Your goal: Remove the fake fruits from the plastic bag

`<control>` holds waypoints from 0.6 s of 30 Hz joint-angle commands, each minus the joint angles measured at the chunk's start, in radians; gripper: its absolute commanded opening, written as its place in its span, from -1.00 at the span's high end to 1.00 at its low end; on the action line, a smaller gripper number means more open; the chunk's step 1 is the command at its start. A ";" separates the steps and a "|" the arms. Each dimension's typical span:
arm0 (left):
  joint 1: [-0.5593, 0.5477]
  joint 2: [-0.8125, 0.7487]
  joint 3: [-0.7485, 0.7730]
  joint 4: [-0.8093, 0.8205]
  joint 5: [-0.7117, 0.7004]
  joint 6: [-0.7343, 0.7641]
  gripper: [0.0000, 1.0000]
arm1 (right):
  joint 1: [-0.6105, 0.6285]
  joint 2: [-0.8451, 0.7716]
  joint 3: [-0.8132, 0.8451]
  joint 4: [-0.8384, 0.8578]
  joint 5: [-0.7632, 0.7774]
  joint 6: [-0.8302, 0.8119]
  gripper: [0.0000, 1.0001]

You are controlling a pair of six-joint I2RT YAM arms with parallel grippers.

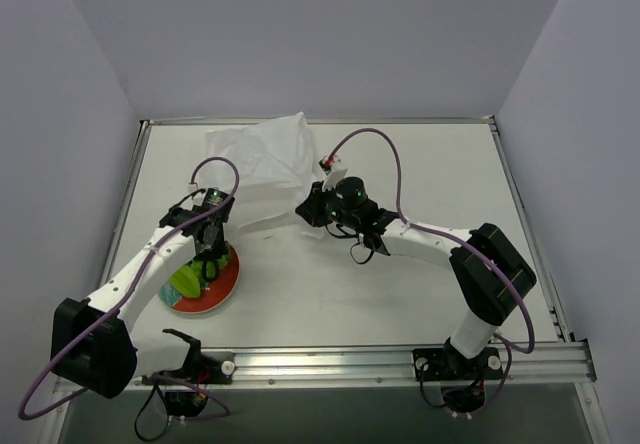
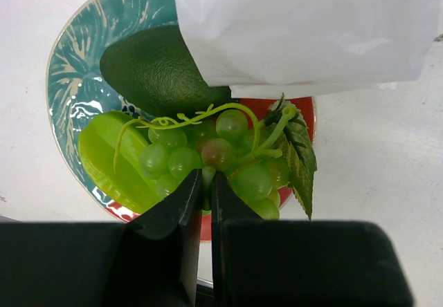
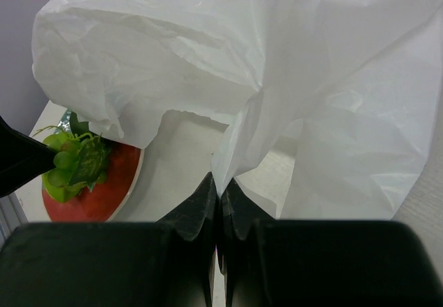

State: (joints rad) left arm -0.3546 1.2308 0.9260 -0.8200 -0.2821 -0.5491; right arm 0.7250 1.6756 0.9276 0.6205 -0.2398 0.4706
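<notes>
The white plastic bag (image 1: 270, 159) lies at the table's back middle, lifted at its near edge. My right gripper (image 1: 312, 207) is shut on a fold of the plastic bag (image 3: 291, 79). My left gripper (image 1: 207, 264) is over the plate and shut on the grape bunch (image 2: 221, 158), pinching one grape. The dark green round fruit (image 2: 156, 72) and the yellow-green ridged fruit (image 2: 114, 158) lie on the plate under the grapes. The bag's edge (image 2: 304, 30) hangs over the plate's far side. The grapes also show in the right wrist view (image 3: 73, 162).
The red-rimmed plate with teal pattern (image 1: 228, 286) sits at the near left; it shows in the left wrist view (image 2: 73, 79) and the right wrist view (image 3: 114, 182). A metal rail (image 1: 400, 359) runs along the table's near edge.
</notes>
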 commanded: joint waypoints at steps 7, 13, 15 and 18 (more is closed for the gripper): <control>-0.012 0.056 -0.029 -0.033 0.034 -0.009 0.61 | -0.013 -0.105 -0.044 0.079 0.040 0.010 1.00; -0.015 0.015 -0.033 -0.005 0.031 -0.017 0.15 | -0.013 -0.096 -0.050 0.097 0.030 0.031 1.00; -0.015 -0.017 -0.039 -0.001 0.034 -0.022 0.14 | -0.012 -0.086 -0.053 0.104 0.025 0.037 1.00; -0.015 -0.080 -0.046 0.018 0.063 -0.028 0.08 | -0.007 -0.080 -0.056 0.111 0.025 0.045 1.00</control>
State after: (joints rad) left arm -0.3664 1.2293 0.8688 -0.8165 -0.2314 -0.5610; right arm 0.7185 1.6081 0.8761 0.6689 -0.2241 0.5007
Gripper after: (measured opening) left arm 0.447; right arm 0.002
